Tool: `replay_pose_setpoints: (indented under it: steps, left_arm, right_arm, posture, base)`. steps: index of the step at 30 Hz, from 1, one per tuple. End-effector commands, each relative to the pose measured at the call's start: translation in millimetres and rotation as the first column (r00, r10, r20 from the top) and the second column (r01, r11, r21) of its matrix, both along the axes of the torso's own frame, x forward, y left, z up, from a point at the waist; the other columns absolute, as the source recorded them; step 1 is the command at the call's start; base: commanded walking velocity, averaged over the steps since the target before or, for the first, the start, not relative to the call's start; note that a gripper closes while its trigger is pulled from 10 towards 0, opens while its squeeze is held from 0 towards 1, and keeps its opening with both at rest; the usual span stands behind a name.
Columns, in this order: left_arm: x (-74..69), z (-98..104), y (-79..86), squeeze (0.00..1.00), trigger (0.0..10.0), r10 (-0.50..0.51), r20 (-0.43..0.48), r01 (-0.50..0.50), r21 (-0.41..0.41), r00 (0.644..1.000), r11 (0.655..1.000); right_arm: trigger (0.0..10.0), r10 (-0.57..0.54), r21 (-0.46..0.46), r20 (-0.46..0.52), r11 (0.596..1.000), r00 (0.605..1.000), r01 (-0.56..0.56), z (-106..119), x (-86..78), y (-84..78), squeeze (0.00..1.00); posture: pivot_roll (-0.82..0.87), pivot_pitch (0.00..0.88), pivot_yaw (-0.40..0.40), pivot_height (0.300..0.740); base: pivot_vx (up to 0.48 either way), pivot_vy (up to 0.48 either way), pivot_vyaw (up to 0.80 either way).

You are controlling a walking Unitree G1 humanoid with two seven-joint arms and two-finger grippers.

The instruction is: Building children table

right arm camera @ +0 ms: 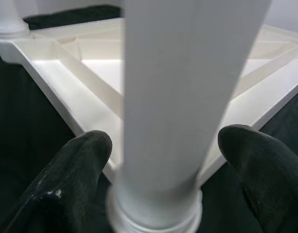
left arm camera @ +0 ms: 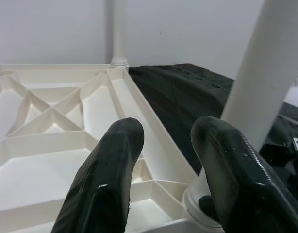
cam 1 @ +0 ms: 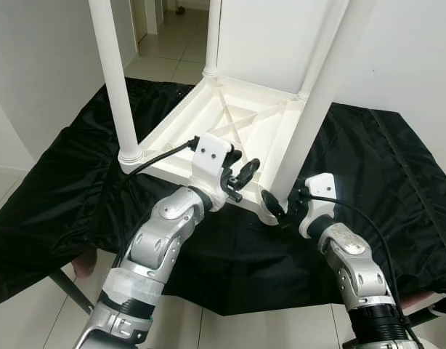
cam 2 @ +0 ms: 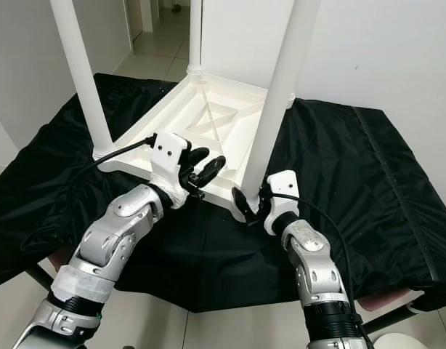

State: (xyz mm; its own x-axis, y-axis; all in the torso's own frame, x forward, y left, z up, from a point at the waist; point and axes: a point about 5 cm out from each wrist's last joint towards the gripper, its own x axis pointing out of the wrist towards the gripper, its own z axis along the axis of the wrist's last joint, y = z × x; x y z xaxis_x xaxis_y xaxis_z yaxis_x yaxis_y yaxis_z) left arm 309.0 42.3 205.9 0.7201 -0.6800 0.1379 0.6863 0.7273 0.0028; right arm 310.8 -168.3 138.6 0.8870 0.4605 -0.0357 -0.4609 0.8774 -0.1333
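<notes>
**Both grippers at the near corner of the upturned table**

The white plastic children's table (cam 1: 230, 123) lies upside down on my bench (cam 1: 397, 167), which is draped in black cloth, its ribbed underside facing up and its round white legs standing upright at the corners.

My right gripper (cam 1: 275, 207) sits at the base of the near-right leg (cam 1: 314, 109), right where it meets its corner socket. Its two black fingers (right arm camera: 81, 165) are spread, one on each side of the leg; I cannot tell whether they touch it.

My left gripper (cam 1: 241, 176) hovers just above the table's near edge, beside that same corner. Its fingers (left arm camera: 110, 179) are parted, with nothing between them, and point across the ribbed underside toward the far leg (left arm camera: 118, 31).

The near-left leg (cam 1: 115, 80) stands well apart from both grippers
</notes>
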Motion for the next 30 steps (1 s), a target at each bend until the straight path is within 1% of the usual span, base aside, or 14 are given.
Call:
replay_pose_setpoints:
  steps: [1,2,7,9,10,11,12,13,15,16,24,25,29,30]
  left_arm:
    - [1.3,1.3,-2.1,0.00,10.0,-0.031,0.007,0.031,0.018,0.999,0.999]
    - [1.7,1.8,-2.1,0.00,10.0,-0.032,0.010,0.032,0.021,0.999,0.999]
    - [2.0,2.5,-2.4,0.00,10.0,-0.034,0.012,0.034,0.024,0.999,0.999]
    - [2.3,3.1,-2.7,0.00,10.0,-0.037,0.012,0.037,0.024,0.999,0.999]
    - [2.3,3.1,-2.7,0.00,10.0,-0.037,0.012,0.037,0.024,0.999,0.999]
    - [2.5,3.5,-3.6,0.00,10.0,-0.042,0.012,0.042,0.023,0.999,0.999]
    - [2.4,3.8,-5.0,0.00,10.0,-0.047,0.013,0.047,0.024,0.999,0.999]
    - [2.1,4.0,-6.4,0.00,10.0,-0.053,0.013,0.052,0.023,0.999,0.998]
    - [1.7,4.2,-7.2,0.00,10.0,-0.056,0.013,0.056,0.022,0.998,0.998]
    - [1.2,4.5,-8.1,0.00,10.0,-0.058,0.013,0.058,0.021,0.998,0.998]
    - [-0.8,4.7,-9.9,0.00,10.0,-0.063,0.009,0.063,0.016,0.998,0.998]
    - [-1.6,3.5,-10.2,0.00,10.0,-0.066,0.004,0.066,0.018,0.998,0.998]
    - [-2.0,2.7,-10.4,0.00,10.0,-0.067,0.001,0.067,0.020,0.998,0.998]
    - [-2.1,2.2,-10.4,0.00,10.0,-0.070,-0.001,0.070,0.021,0.998,0.997]
  right_arm:
    - [10.0,0.036,-0.020,0.007,0.999,0.999,-0.036,2.6,4.7,-4.2,0.00]
    - [10.0,0.061,-0.036,0.012,0.997,0.998,-0.061,5.8,10.1,-7.8,0.00]
    - [10.0,0.116,-0.056,0.010,0.992,0.993,-0.115,9.8,15.3,-11.3,0.00]
    - [10.0,0.173,-0.082,0.010,0.982,0.985,-0.172,14.4,20.0,-13.6,0.00]
    - [10.0,0.173,-0.082,0.010,0.982,0.985,-0.172,14.4,20.0,-13.6,0.00]
    - [10.0,0.205,-0.101,0.006,0.974,0.979,-0.204,16.9,23.8,-13.1,0.00]
    - [8.4,0.241,-0.125,0.005,0.963,0.970,-0.239,17.9,26.5,-11.1,0.00]
    - [4.4,0.272,-0.138,-0.002,0.953,0.962,-0.269,17.6,27.4,-8.9,0.00]
    - [4.4,0.290,-0.144,-0.006,0.947,0.957,-0.287,17.2,27.6,-7.5,0.00]
    - [0.0,0.307,-0.154,-0.011,0.940,0.952,-0.305,15.1,26.7,-6.6,0.00]
    - [0.0,0.322,-0.159,-0.022,0.934,0.947,-0.321,8.7,22.5,-10.3,0.00]
    - [4.4,0.293,-0.145,-0.018,0.945,0.956,-0.292,6.6,20.6,-14.2,0.00]
    - [4.4,0.271,-0.134,-0.015,0.953,0.962,-0.271,5.3,19.5,-17.0,0.00]
    - [10.0,0.236,-0.109,0.002,0.966,0.972,-0.235,4.4,17.4,-17.9,0.00]
  posture:
    - [0.08,0.000,-0.025,0.740]
    - [0.09,0.000,-0.018,0.740]
    - [0.08,0.000,-0.015,0.740]
    - [0.08,0.000,-0.010,0.740]
    - [0.08,0.000,-0.010,0.740]
    - [0.08,0.000,-0.002,0.740]
    - [0.07,0.000,-0.001,0.740]
    - [0.07,0.000,-0.001,0.740]
    - [0.07,0.000,-0.001,0.740]
    - [0.07,0.000,-0.001,0.740]
    - [0.07,0.000,-0.002,0.740]
    - [0.06,0.000,0.003,0.740]
    - [0.06,0.000,0.003,0.740]
    - [0.06,0.006,0.009,0.740]
  base:
    - [0.000,0.000,0.00]
    - [0.000,0.000,0.00]
    - [0.000,0.000,0.00]
    - [0.000,0.000,0.00]
    - [0.000,0.000,0.00]
    - [0.000,0.000,0.00]
    - [0.000,0.000,0.00]
    - [0.000,0.000,0.00]
    - [0.000,0.000,0.00]
    - [0.000,0.000,0.00]
    - [0.000,0.000,0.00]
    - [0.000,0.000,0.00]
    - [0.000,0.000,0.00]
    - [0.000,0.000,0.00]
